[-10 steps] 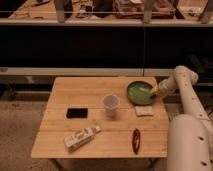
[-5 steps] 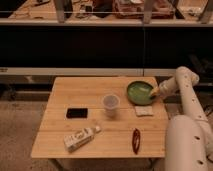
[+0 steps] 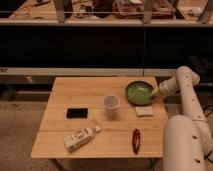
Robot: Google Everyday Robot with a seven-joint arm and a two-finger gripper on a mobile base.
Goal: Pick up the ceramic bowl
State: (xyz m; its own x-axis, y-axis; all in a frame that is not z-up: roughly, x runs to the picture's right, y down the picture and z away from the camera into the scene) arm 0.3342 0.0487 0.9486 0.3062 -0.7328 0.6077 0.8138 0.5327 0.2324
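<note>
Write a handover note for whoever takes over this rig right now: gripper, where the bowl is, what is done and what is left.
Gripper: at the right rim of the round glossy green ceramic bowl, at the table's far right side.
Bowl: sitting on the light wooden table, not lifted. A small pale square pad lies just in front of it; the translucent plastic cup stands to its left, apart from it.
Done: the arm has reached the bowl's rim.
Left: confirm a grip on the rim, then lift the bowl off the table.
</note>
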